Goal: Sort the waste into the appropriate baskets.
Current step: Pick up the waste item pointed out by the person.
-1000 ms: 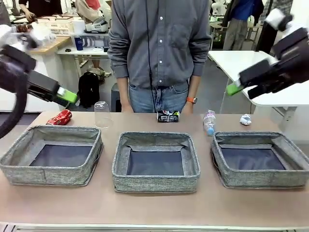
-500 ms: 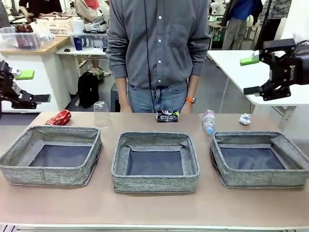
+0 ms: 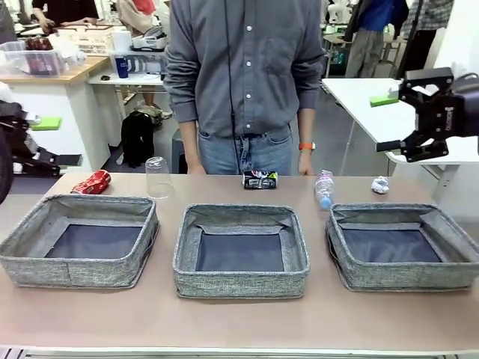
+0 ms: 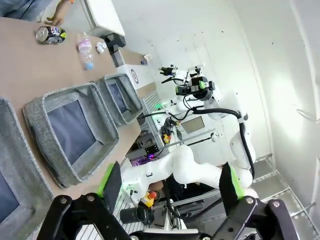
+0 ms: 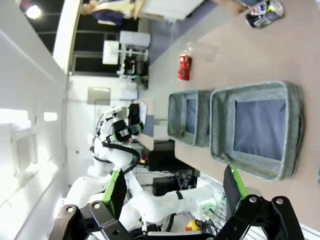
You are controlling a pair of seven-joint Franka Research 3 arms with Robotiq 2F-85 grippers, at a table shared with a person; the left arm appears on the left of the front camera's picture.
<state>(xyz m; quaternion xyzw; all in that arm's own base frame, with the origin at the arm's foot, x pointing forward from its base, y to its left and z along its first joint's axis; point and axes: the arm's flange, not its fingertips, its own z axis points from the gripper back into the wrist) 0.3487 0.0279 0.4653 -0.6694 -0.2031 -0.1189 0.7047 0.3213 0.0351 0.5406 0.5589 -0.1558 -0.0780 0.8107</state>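
Along the far edge of the table lies the waste: a red can [image 3: 91, 182], an upturned clear plastic cup [image 3: 158, 178], a dark printed can [image 3: 260, 179], a clear water bottle [image 3: 324, 188] and a crumpled paper ball [image 3: 381, 185]. In front of it stand three grey woven baskets, left [image 3: 75, 271], middle [image 3: 241, 284] and right [image 3: 404, 277], with nothing in them. My left gripper [image 3: 52, 140] hangs open in the air at the far left. On the far right my right gripper [image 3: 387, 122] is open too, high above the right basket. Both wrist views show open jaws, left [image 4: 170, 182] and right [image 5: 175, 187], holding nothing.
A person in a grey shirt [image 3: 243, 67] stands at the table's far side behind the middle basket, hands down beside the hips. A white table [image 3: 359, 93] stands behind on the right. Bare tabletop [image 3: 239, 321] runs along the near edge.
Both arms have pulled back outward and the wrists have rolled, so each gripper's fingers now stand one above the other. The waste and baskets have not moved.
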